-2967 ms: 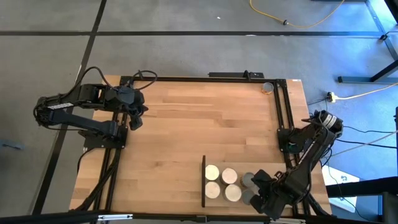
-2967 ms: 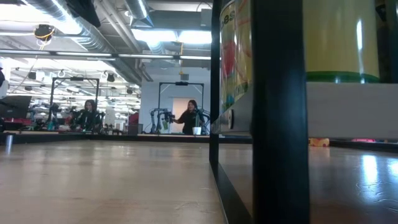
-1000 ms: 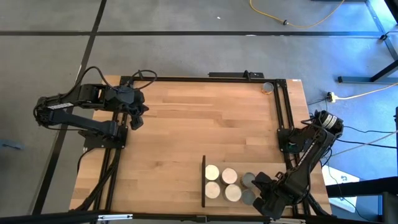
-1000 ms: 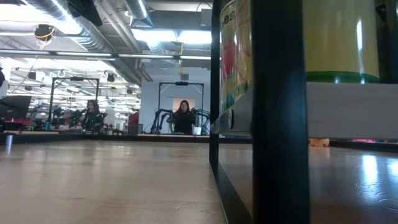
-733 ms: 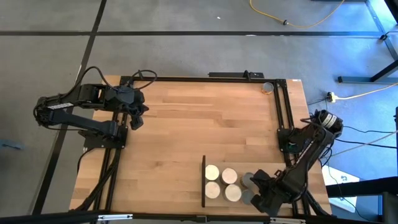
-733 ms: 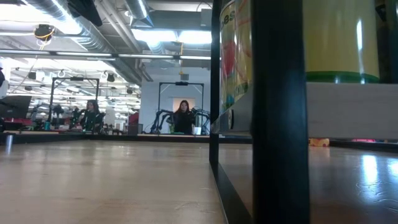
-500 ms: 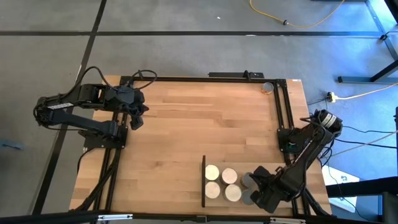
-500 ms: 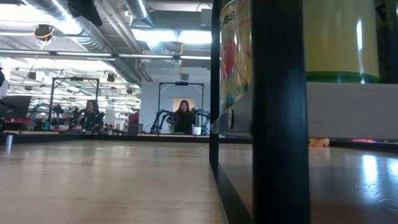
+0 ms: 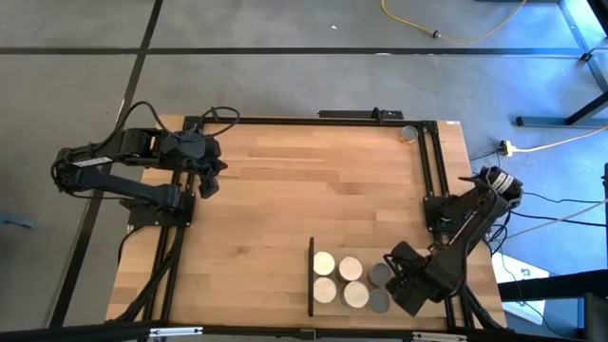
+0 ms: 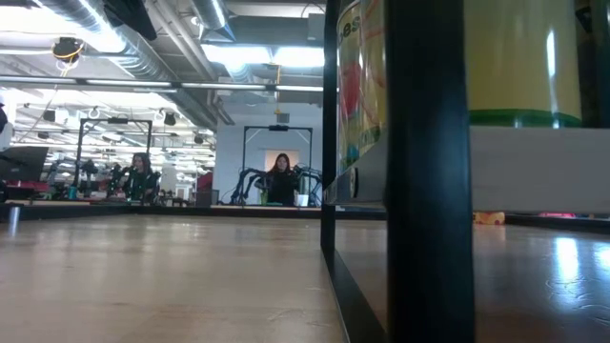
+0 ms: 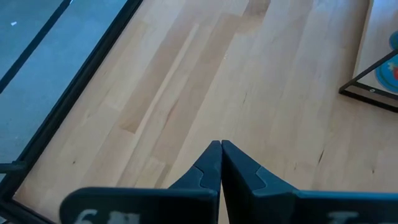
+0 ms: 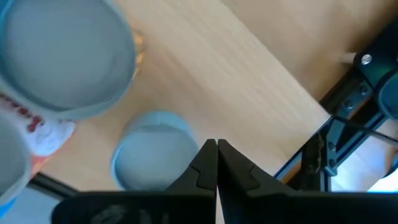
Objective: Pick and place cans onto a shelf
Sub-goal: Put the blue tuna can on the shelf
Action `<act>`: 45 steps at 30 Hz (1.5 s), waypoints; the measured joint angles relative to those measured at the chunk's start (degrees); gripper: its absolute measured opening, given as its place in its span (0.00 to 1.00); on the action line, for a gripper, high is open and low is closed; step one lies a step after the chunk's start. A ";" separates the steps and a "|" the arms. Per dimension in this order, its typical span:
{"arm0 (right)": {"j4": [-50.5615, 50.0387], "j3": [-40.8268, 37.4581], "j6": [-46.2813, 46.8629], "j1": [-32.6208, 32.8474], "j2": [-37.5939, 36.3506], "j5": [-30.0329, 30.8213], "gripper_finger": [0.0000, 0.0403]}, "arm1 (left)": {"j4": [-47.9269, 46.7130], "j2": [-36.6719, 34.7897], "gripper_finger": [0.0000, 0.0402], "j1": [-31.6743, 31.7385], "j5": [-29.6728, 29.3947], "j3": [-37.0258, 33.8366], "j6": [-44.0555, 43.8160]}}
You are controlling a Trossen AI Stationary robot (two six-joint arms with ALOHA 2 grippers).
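My right hand (image 9: 392, 271): fingers pressed together, pinching nothing, low over the near right corner of the surface (image 9: 285, 199).

Grey-topped cans near my right hand, three: one (image 9: 379, 275) just beside my right hand's tip, toward the shelf; another nearer the surface's front edge, close under my arm. In my right wrist view one grey top (image 12: 155, 149) lies just off my closed fingertips (image 12: 209, 158), apart from them, and a larger one (image 12: 65, 53) sits farther out.

Pale-topped cans (image 9: 339, 279), four: set in a two-by-two block on the shelf (image 9: 328, 306), beyond the grey cans from my hand.

Shelf: flat, at the surface's front edge, its black upright edge (image 9: 312, 275) on the side away from my right hand.

My left hand (image 9: 205, 182): fingers pressed together, empty, waiting at the far left of the surface, well apart from the cans.
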 joint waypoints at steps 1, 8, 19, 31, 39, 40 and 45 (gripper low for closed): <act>0.00 -0.32 -0.04 -0.20 -0.01 0.00 0.00 | -0.02 0.00 0.00 0.02 -0.02 0.00 0.00; 4.81 -4.68 -0.13 -1.31 -2.30 1.98 0.00 | 0.00 0.01 0.00 0.02 -1.52 0.00 -0.05; 10.36 -13.99 1.57 -2.23 -13.66 3.09 0.00 | -0.04 0.00 0.00 0.02 -1.52 0.00 0.03; 29.25 -25.02 3.06 -2.76 -17.11 3.07 0.00 | -0.04 0.00 0.00 0.01 -1.55 0.00 0.20; 29.92 -25.05 3.13 -2.76 -17.11 1.78 0.00 | -0.04 0.00 0.00 0.01 -1.60 0.00 0.09; 29.93 -25.05 3.13 -2.76 -17.11 1.72 0.00 | -0.04 0.00 0.00 0.02 -1.61 0.00 0.04; 30.66 -25.06 4.24 -2.76 -17.09 0.90 0.00 | -0.04 0.01 0.00 0.02 -1.60 0.00 0.04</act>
